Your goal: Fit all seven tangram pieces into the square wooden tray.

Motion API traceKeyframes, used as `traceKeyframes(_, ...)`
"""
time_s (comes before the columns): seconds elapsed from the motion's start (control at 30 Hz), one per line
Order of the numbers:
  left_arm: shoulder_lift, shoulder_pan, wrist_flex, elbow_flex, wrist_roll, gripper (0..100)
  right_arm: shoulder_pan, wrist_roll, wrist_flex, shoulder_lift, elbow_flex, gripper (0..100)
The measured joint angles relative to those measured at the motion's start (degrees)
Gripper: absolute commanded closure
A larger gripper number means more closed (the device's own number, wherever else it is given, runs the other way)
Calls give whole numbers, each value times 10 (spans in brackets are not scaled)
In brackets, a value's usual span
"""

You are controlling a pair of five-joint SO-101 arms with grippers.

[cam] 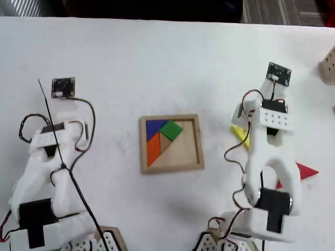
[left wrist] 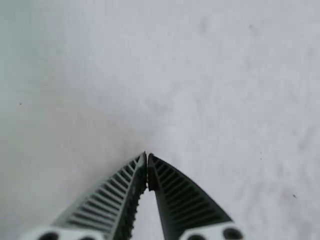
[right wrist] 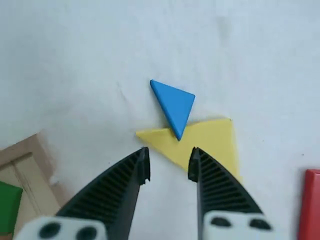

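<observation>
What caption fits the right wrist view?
Open right gripper poised at the yellow triangle, a blue triangle touching its edge, beside the tray.

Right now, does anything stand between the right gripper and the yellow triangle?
Nothing visible does. The open right gripper sits just short of the yellow triangle. A blue triangle touches its far edge with one tip and may shift too.

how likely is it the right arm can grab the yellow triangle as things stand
Probably yes. The right gripper is open right by the yellow triangle, with nothing in between. The blue triangle meets its edge with one tip and may get nudged.
</observation>
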Motion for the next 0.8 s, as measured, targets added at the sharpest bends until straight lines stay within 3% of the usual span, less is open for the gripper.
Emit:
traceKeyframes(0.13,0,0,0,0,0,973,0,-71,-2,53,-36,860)
traceKeyframes(0.27,0,0,0,0,0,973,-2,-147,-2,84,-55,768)
traceKeyframes(0.47,0,0,0,0,0,973,-2,-164,-6,97,-61,731)
traceKeyframes(0.8,0,0,0,0,0,973,-13,104,-51,102,-63,779)
